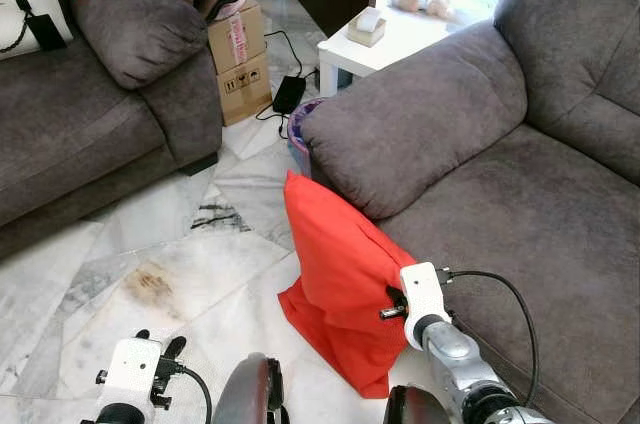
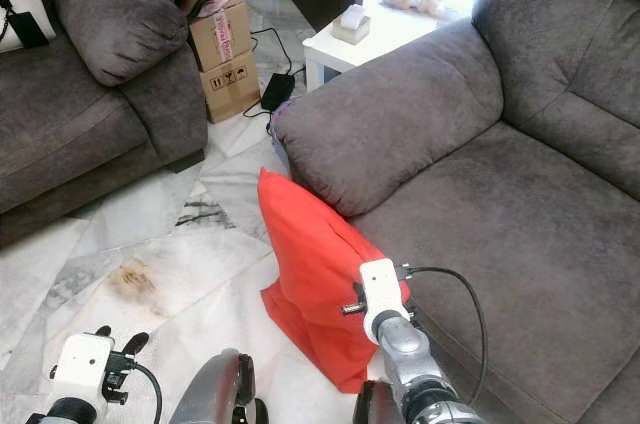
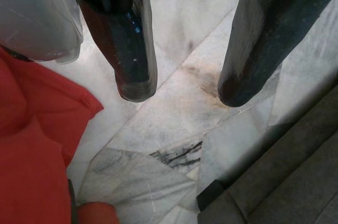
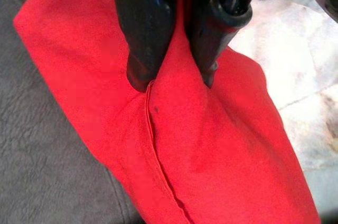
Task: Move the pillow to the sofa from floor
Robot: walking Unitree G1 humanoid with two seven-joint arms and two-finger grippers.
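A red pillow [image 1: 335,274] stands on its edge on the marble floor, leaning against the front of the grey sofa [image 1: 520,244] on my right. My right gripper [image 1: 392,304] is at the pillow's sofa-side edge. In the right wrist view the gripper [image 4: 171,78] is shut on a fold of the red fabric [image 4: 211,139]. My left gripper [image 1: 165,354] hangs low at the left, over the floor and apart from the pillow. Its fingers [image 3: 134,76] stand open with only marble between them, and the pillow [image 3: 31,145] lies off to one side.
A second grey sofa [image 1: 80,134] stands at the left with stacked cardboard boxes [image 1: 240,59] beside it. A white side table [image 1: 390,44], a black adapter with cable [image 1: 290,94] and a purple bin [image 1: 300,134] sit beyond the sofa's armrest [image 1: 420,114]. Open marble floor [image 1: 180,254] lies between the sofas.
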